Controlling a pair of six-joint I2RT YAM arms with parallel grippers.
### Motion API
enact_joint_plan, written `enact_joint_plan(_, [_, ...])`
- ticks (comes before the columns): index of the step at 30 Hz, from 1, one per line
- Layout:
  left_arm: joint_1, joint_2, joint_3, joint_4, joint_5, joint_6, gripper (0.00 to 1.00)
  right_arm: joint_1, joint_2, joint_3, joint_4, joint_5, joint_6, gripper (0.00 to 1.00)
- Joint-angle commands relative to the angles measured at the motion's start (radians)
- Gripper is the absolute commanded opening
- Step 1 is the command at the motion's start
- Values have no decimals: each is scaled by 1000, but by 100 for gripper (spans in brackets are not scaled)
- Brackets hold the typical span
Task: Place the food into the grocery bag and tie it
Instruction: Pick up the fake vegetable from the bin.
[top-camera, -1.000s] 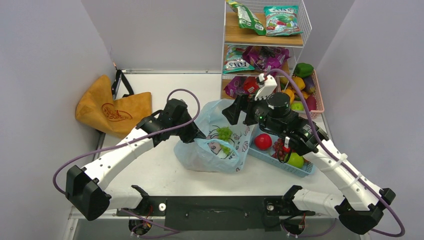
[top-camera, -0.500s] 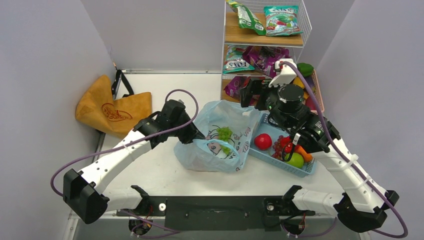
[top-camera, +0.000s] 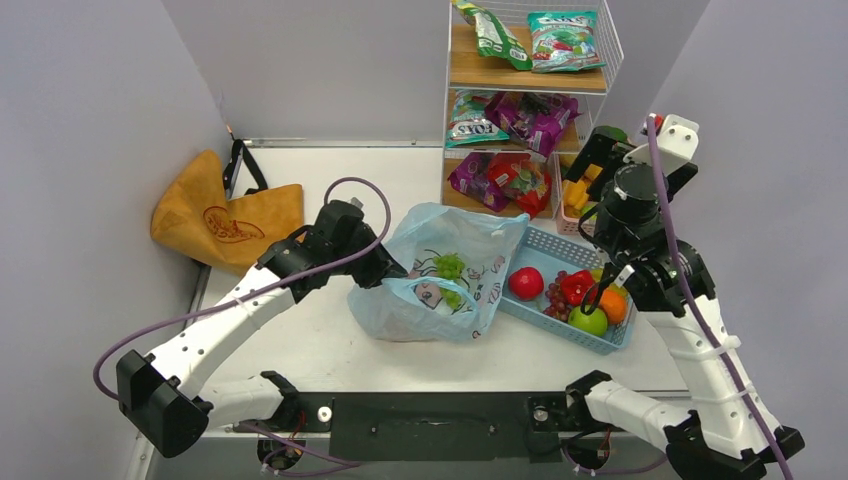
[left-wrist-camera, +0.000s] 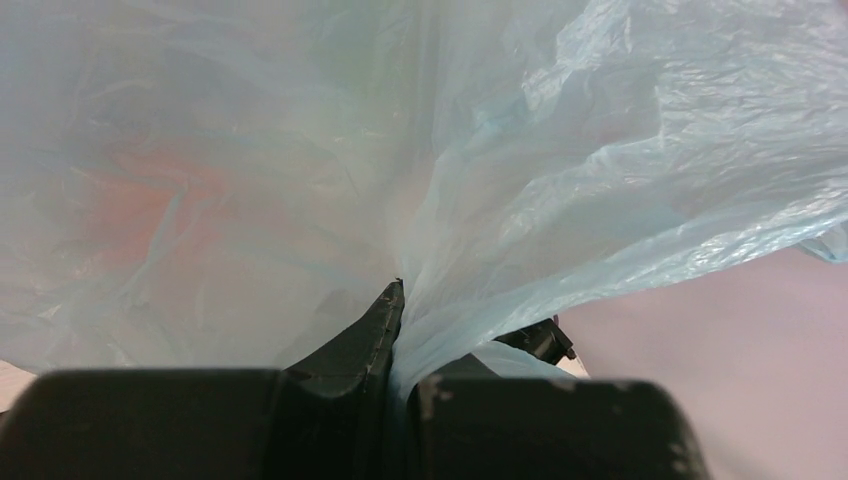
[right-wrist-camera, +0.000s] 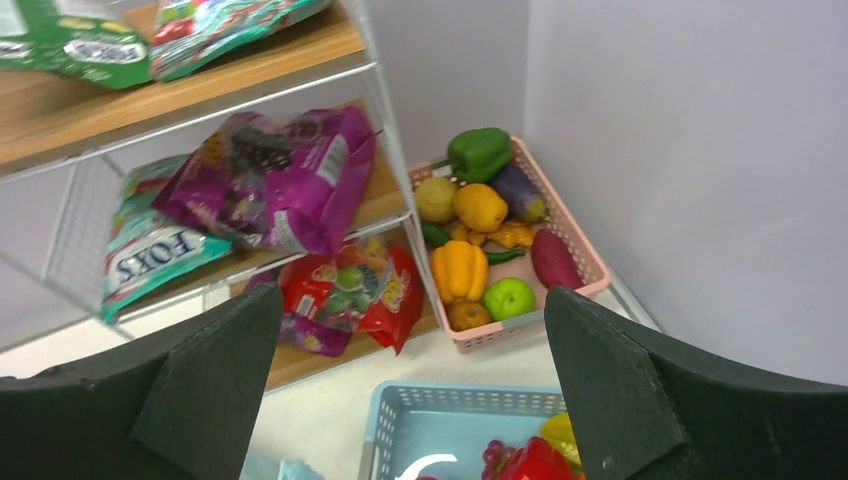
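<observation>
At grocery bag left rim: left tool pinched shut on it. Inside bag: one green grape bunch. Right of bag: two baskets, blue basket and pink basket; right tool spread wide, empty.

Grapes in bag, not touching basket.

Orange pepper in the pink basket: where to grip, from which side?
Grip the orange pepper across its ribbed middle, coming straight down: it lies packed in the pink basket, green apple beside it, so side entry looks blocked. The right pincer is open.
</observation>
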Motion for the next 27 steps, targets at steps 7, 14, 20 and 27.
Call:
enact_joint_plan(7, [-6, -60, 28, -55, -20, 22, 0, -303, 91, 68, 4, -25, 163, 100])
enact_joint_plan(14, [-7, -83, 18, -72, -18, 28, 0, -574, 191, 49, 11, -329, 336, 98])
enact_joint_plan(20, [-6, -83, 20, -87, -20, 38, 0, -740, 353, 73, -8, -579, 392, 100])
enact_joint_plan(27, [-7, -79, -15, -53, -9, 39, 0, -813, 556, 73, -20, -805, 387, 95])
